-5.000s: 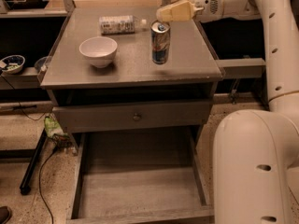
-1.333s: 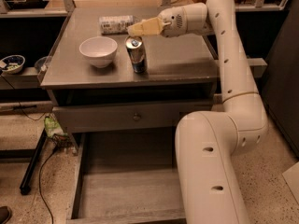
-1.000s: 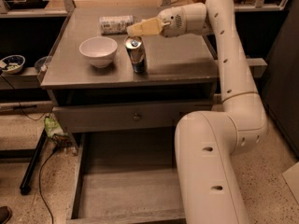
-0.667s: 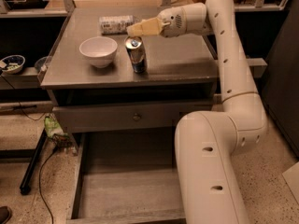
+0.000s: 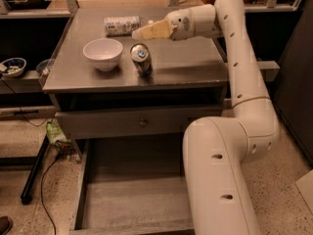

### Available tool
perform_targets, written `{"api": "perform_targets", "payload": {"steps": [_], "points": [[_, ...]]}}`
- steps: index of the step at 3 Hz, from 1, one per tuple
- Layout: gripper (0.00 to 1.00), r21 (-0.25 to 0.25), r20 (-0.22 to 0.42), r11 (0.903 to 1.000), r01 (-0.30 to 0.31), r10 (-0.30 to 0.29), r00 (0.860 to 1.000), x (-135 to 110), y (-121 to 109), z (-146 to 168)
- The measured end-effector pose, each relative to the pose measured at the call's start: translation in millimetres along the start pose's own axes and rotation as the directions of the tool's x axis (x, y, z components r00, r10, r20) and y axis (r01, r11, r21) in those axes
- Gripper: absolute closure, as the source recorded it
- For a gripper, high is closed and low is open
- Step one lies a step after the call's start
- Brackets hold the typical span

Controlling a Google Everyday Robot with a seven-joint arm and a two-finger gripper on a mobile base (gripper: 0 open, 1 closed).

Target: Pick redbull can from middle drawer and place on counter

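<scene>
The redbull can [image 5: 141, 59] leans toward the front on the counter [image 5: 195, 62], just right of a white bowl [image 5: 102, 53]. My gripper [image 5: 138, 33] hovers above and behind the can, pointing left, apart from it and holding nothing. The middle drawer [image 5: 132, 199] is pulled out wide below, with its plank floor bare. My arm reaches up from the lower right and hides the drawer's right side.
A clear plastic bottle [image 5: 122, 25] lies on its side at the back of the counter. A closed drawer front with a small knob [image 5: 142, 123] sits under the counter. A small bowl [image 5: 12, 66] rests on a shelf at the left. A black pole [image 5: 34, 173] and cables lie on the floor at the left.
Compared with five seconds ago, the can is further left and nearer the front, and the gripper has moved left. Over the last second the gripper has been opening.
</scene>
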State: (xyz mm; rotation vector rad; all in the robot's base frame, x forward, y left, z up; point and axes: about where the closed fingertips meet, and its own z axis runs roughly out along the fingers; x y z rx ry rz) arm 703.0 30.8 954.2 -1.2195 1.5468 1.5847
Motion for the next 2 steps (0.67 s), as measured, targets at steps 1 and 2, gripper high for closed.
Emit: {"api": "perform_targets", "payload": {"steps": [1,2], "points": [[0.00,0.000,0.000,1.0000,0.000,0.000,1.000,-0.1,0.0,0.0],[0.00,0.000,0.000,1.0000,0.000,0.000,1.000,-0.1,0.0,0.0]]}}
